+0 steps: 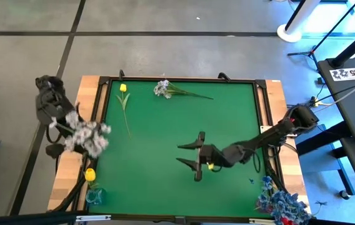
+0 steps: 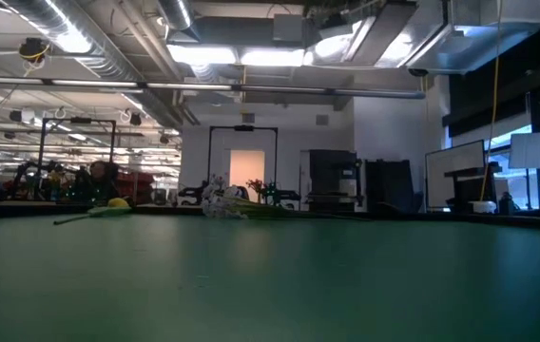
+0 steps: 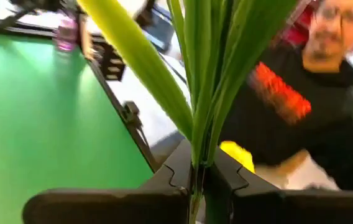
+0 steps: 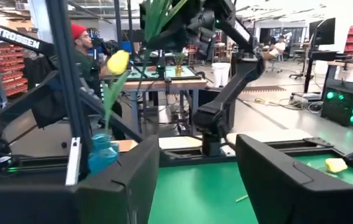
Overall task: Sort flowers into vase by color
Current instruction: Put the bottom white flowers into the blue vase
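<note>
Left wrist view — left gripper [image 3: 196, 177] clamps white spray [image 1: 85, 136].

Matt green felt-like mat [image 1: 165, 144] lying inside bare pale wood edging [image 1: 87, 84].
Showing dark plastic, dull-finished fingers [image 4: 127, 186] on the right gripper [image 1: 190, 153], smooth waxy synthetic leaves [image 3: 207, 68], and clear glossy blue glass vase [image 4: 104, 152].

One word can be read: "TROSSEN", in white letters on a dark slanted frame bar [image 4: 16, 38], seen at about ten o'clock in the right wrist view. A sheet with black marks [image 1: 346, 73] is seen at about two o'clock in the high view, but it cannot be read.
</note>
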